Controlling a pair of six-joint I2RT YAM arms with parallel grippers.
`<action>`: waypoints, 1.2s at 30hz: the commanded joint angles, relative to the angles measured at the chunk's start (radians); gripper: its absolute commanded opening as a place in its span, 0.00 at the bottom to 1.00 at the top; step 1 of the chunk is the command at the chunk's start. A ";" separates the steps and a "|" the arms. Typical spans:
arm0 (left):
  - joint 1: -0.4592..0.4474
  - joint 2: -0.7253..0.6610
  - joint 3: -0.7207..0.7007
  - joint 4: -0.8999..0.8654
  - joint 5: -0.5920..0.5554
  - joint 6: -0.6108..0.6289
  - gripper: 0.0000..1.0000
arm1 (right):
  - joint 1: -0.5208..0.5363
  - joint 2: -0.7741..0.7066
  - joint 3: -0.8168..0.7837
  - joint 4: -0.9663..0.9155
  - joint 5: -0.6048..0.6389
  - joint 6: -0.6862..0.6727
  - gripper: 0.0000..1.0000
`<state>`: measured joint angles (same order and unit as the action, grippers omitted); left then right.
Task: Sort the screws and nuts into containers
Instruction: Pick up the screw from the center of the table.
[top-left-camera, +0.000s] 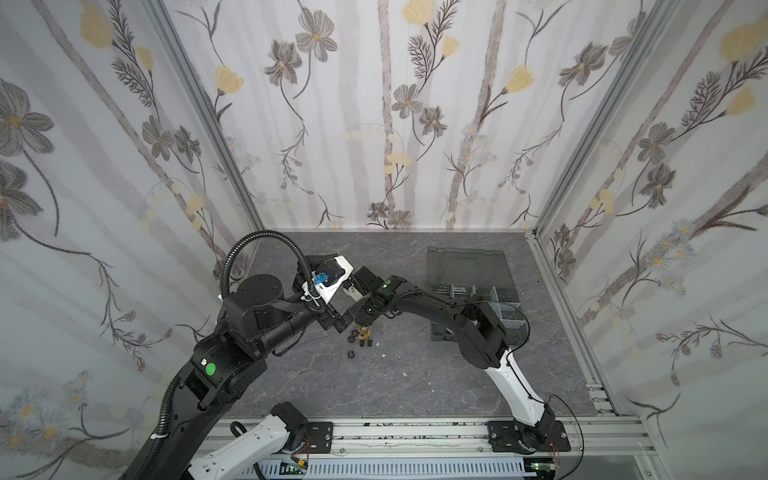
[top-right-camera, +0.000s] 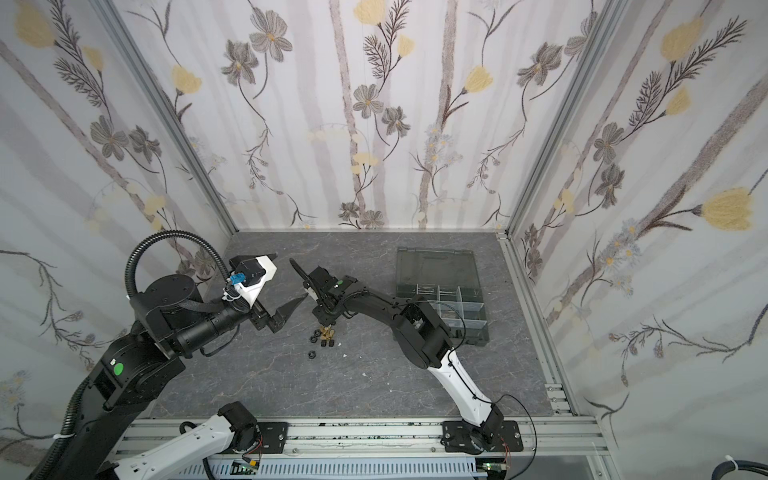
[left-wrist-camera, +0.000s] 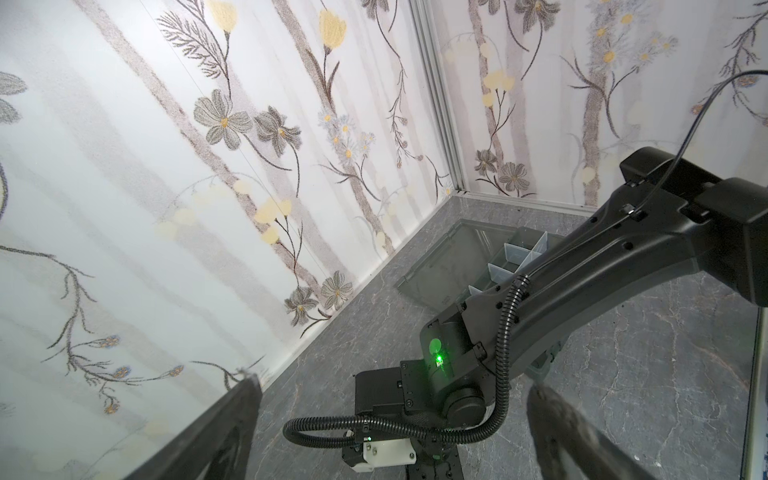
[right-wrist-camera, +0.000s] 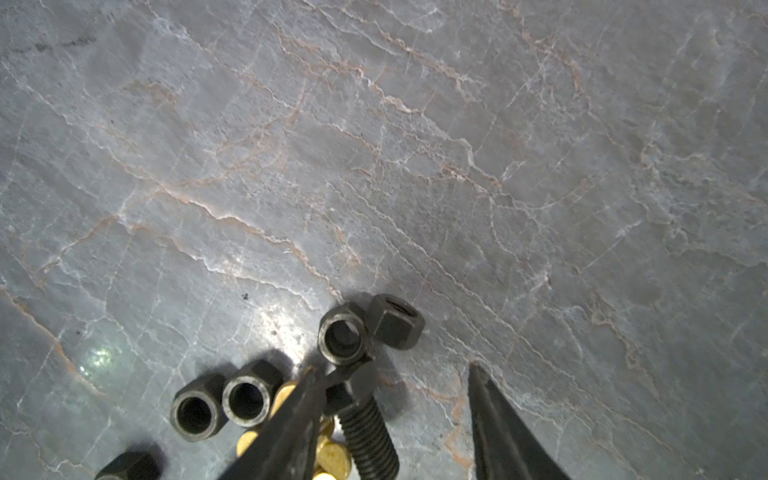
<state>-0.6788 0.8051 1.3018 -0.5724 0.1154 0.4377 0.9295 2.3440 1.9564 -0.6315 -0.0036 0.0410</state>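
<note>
A small pile of black and brass nuts (top-left-camera: 360, 336) (top-right-camera: 324, 336) lies mid-table, with one black nut (top-left-camera: 350, 354) apart in front. My right gripper (right-wrist-camera: 390, 368) (top-right-camera: 322, 322) stands open over the pile, tips near the table. A black screw (right-wrist-camera: 370, 432) lies between its fingers, against one of them and well clear of the other. Black nuts (right-wrist-camera: 343, 338) and brass nuts (right-wrist-camera: 332, 455) crowd around that finger. My left gripper (left-wrist-camera: 392, 380) (top-right-camera: 291, 276) hovers wide open and empty, left of the pile. The containers (top-left-camera: 505, 309) (top-right-camera: 457, 307) sit at the right.
The organizer's lid (top-left-camera: 469, 262) lies open flat toward the back wall. My right arm's elbow (top-left-camera: 478, 332) hangs over the box's front half. Flowered walls close in the left, back and right sides. An aluminium rail (top-left-camera: 415, 432) runs along the front edge.
</note>
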 joint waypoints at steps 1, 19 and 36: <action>0.000 -0.001 -0.001 0.020 -0.005 0.006 1.00 | 0.001 -0.009 0.001 -0.062 0.016 -0.036 0.58; 0.000 0.002 -0.001 0.016 -0.011 0.004 1.00 | 0.012 0.010 -0.002 -0.059 -0.004 -0.062 0.51; 0.001 0.004 -0.001 0.013 -0.014 0.004 1.00 | 0.008 0.043 -0.001 -0.073 0.000 -0.077 0.25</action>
<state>-0.6788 0.8108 1.3018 -0.5724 0.1051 0.4377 0.9394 2.3768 1.9541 -0.6823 -0.0090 -0.0204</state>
